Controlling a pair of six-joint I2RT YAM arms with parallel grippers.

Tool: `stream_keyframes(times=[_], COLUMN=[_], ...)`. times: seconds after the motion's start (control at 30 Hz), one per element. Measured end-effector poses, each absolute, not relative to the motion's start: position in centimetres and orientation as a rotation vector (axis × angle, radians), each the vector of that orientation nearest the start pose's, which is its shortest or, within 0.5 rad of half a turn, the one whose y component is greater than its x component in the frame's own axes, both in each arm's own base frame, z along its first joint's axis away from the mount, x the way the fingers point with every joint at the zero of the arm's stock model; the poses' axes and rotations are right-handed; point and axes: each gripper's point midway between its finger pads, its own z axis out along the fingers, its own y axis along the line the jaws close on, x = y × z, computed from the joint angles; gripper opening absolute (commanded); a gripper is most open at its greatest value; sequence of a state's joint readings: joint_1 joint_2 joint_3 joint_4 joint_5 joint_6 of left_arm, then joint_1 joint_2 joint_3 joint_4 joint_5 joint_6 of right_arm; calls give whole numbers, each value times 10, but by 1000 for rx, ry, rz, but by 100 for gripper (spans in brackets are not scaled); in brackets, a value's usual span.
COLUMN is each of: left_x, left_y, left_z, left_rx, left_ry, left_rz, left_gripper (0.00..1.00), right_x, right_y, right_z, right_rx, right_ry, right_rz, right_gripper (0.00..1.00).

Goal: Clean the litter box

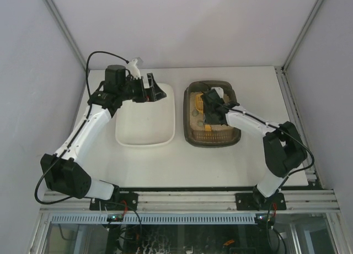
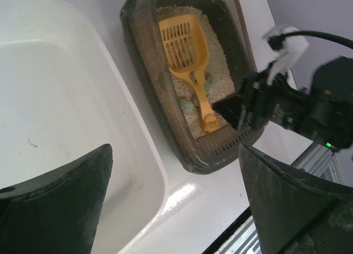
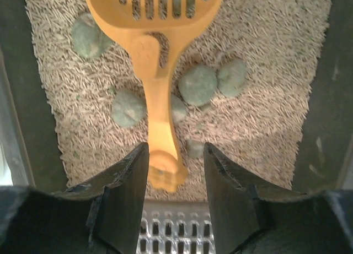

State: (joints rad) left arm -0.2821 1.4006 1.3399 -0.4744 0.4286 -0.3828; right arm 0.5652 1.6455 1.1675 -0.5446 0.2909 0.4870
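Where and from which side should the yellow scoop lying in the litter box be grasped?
By the narrow handle near its butt end, from straight above: the scoop lies flat on the litter, its slotted head too wide to span. The right hand straddles that handle, a finger on each side.

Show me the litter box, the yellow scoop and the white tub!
litter box [image 2: 142, 50]: left wrist view, on its dark side wall.
yellow scoop [image 3: 157, 108]: right wrist view, middle of its handle.
white tub [image 1: 144, 122]: top view, on its bare floor.
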Motion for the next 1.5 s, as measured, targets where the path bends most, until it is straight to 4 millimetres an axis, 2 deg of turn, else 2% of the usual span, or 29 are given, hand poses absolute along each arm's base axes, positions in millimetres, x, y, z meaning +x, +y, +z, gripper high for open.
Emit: stream_keyframes(times=[0.17, 0.3, 0.57, 0.7, 0.8, 0.87, 1.07, 1.27, 1.4, 1.5], left_x=[354, 351, 354, 357, 360, 362, 364, 362, 371, 380], left_y=[-199, -198, -186, -178, -173, -171, -168, -168, -178, -195], left_z=[277, 283, 288, 285, 285, 286, 286, 281, 283, 286], left_rx=[187, 194, 174, 149, 134, 130, 121, 113, 148, 218], left_ry=[2144, 2128, 2105, 2107, 2103, 2094, 2095, 2134, 2158, 2158], left_rz=[-885, -886, -869, -857, -852, -850, -845, -839, -870, -899], left_gripper=[100, 100, 100, 100, 100, 99, 100, 100, 100, 100], right_x=[364, 377, 381, 381, 382, 385, 391, 396, 401, 394], right_y=[196, 203, 198, 196, 196, 198, 195, 196, 207, 212], right_z=[78, 70, 49, 45, 44, 44, 57, 100, 125, 125], right_rx=[2, 6, 14, 20, 17, 19, -5, -58, -82, -106], right_ry=[2532, 2541, 2590, 2601, 2607, 2603, 2569, 2505, 2492, 2523], right_rz=[59, 62, 25, 14, 10, 9, -64, -59, 48, 100], right_gripper=[43, 41, 39, 25, 3, 0, 0, 0, 0, 0])
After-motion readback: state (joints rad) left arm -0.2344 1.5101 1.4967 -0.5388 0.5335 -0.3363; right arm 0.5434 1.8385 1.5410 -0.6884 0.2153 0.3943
